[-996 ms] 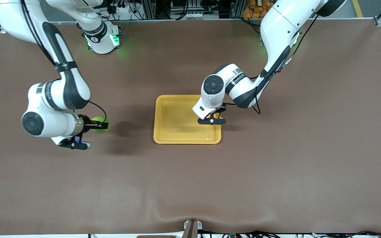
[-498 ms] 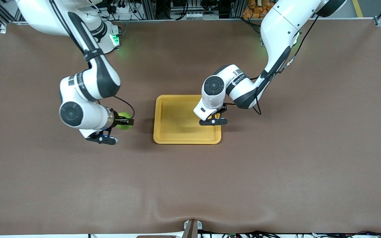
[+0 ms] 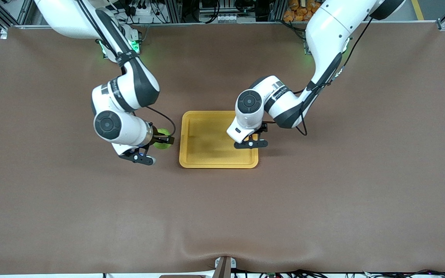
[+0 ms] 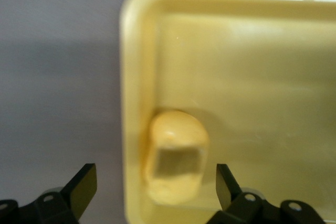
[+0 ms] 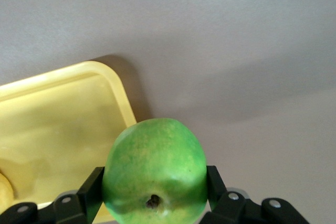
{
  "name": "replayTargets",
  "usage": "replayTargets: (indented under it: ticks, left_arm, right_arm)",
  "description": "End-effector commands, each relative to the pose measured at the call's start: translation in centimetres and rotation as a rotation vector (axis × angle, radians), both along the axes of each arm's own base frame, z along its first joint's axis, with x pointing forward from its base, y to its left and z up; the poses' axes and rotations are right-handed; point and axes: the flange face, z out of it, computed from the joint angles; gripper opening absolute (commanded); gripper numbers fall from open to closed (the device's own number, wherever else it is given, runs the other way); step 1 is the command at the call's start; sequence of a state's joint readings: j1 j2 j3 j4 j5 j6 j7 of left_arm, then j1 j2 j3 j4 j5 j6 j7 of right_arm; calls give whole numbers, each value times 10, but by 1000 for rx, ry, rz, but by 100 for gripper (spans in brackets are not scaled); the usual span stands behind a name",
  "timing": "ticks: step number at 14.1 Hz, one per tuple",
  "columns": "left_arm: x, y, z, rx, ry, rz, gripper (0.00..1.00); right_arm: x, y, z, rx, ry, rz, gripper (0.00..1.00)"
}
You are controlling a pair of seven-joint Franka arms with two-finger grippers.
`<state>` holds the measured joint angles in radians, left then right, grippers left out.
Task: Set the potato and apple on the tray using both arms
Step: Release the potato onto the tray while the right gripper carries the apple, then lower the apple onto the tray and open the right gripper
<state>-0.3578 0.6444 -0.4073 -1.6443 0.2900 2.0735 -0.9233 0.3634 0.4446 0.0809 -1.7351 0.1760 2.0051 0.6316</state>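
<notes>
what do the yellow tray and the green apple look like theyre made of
The shallow yellow rectangular tray looks like moulded plastic: glossy, with bright glints along its rounded rim. The small round green apple, held in the right claw, has mottled, faintly shiny skin and a dark stem dimple; real fruit or plastic replica, the look leaves open.

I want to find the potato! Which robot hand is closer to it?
The left one. The left gripper hangs right over the potato, jaws open, and the potato lies in the tray. The right gripper is beside the tray, holding the apple.
</notes>
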Motion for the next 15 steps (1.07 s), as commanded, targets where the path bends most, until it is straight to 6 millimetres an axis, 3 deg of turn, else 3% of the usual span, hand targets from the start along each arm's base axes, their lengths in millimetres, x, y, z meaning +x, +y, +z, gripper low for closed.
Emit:
replayTargets:
  ticks: [1, 8, 11, 13, 14, 15]
  left_arm:
    - [31, 23, 55, 61, -1, 33, 100]
    - [70, 124, 172, 55, -44, 204, 100]
    - [80, 169, 215, 52, -81, 204, 100]
    - [86, 201, 232, 51, -77, 159, 100]
    - [86, 212, 240, 43, -71, 154, 100]
    - [86, 225, 250, 32, -72, 163, 100]
  right_arm:
    - [-1, 24, -14, 4, -12, -51, 0]
    - [-29, 108, -71, -26, -16, -108, 0]
    - [-34, 119, -94, -29, -29, -124, 0]
    - [-39, 126, -103, -27, -28, -118, 0]
    - [-39, 127, -106, -29, -29, -127, 25]
    - [-38, 125, -106, -33, -27, -150, 75]
